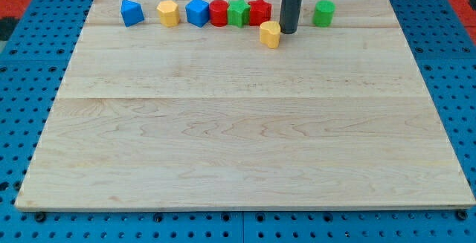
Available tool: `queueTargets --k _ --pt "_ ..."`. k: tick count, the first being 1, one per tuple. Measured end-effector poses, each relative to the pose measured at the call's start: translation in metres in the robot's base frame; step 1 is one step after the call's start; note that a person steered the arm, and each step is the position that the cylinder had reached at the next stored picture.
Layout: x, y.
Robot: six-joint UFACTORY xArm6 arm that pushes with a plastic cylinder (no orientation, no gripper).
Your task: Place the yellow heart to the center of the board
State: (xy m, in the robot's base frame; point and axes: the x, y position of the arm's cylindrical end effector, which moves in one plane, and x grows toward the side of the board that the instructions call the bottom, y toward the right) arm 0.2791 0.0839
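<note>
- Blue pegboard frames a pale wooden surface, and all the action sits up along the view's top edge.
- No hand on this arm, so nothing to call apart or together: just a dark rod, and my tip is down on the wood, touching or just beside the yellow heart on the heart's right.
- That heart sits slightly below the row of blocks, well away from the board's centre (a long way still to go, I judge).
- Step in hand looks like the start of the push; from this side a shove would send it toward the view's left, so the tip wants to get above the heart and drive it toward the view's bottom.
- Neighbours: red star-like block, green block and red block close above-left; blue block, yellow block and another blue block further left; a green block on its own to the right.
- Squeezing in behind the heart risks nudging that red one.
</note>
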Motion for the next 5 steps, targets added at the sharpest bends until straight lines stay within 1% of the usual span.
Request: queueTargets --k 1,2,3,5 --pt "-0.005 -0.029" --pt "0.085 -0.048" --pt "0.102 -0.048" --pt "0.005 -0.005"
